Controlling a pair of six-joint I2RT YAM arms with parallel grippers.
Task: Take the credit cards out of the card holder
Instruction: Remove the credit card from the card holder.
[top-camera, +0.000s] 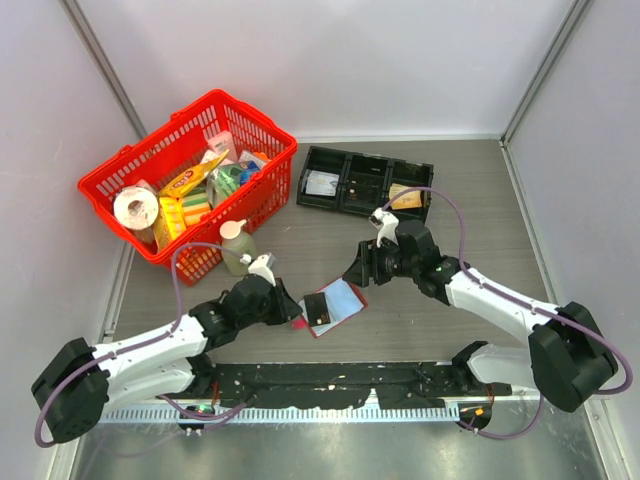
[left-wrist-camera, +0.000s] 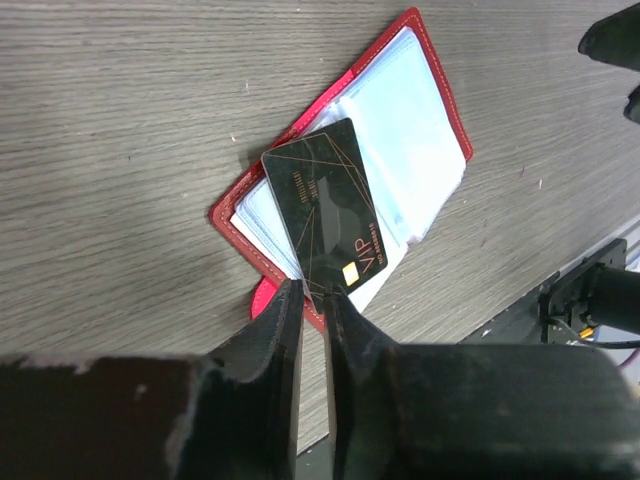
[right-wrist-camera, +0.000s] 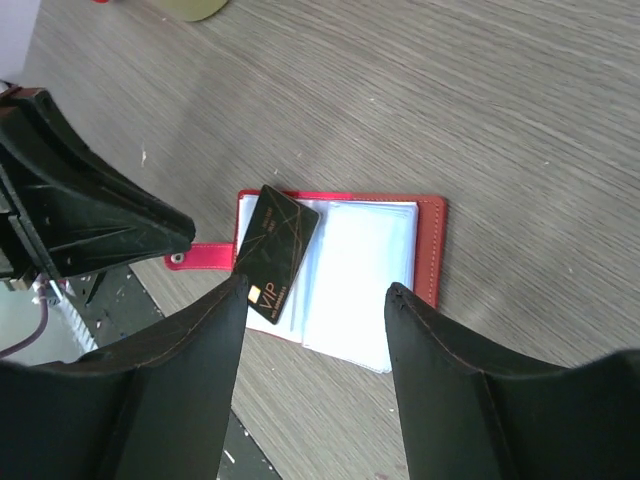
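On table (top-camera: 480, 200), wallet (left-wrist-camera: 405, 125) lies open, sleeves up. Left tool (left-wrist-camera: 313, 300) hovers by end of black card (left-wrist-camera: 325, 205) over wallet. Right tool (right-wrist-camera: 315, 290) hovers nearby, spread wide.

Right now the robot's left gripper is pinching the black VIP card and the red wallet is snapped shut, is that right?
No. The red wallet is not snapped shut: it lies spread open on the table, as the left wrist view shows. The rest is wrong too: the left gripper is not pinching the black VIP card.

black gold-lined card (left-wrist-camera: 325, 210), red card holder (left-wrist-camera: 405, 120)
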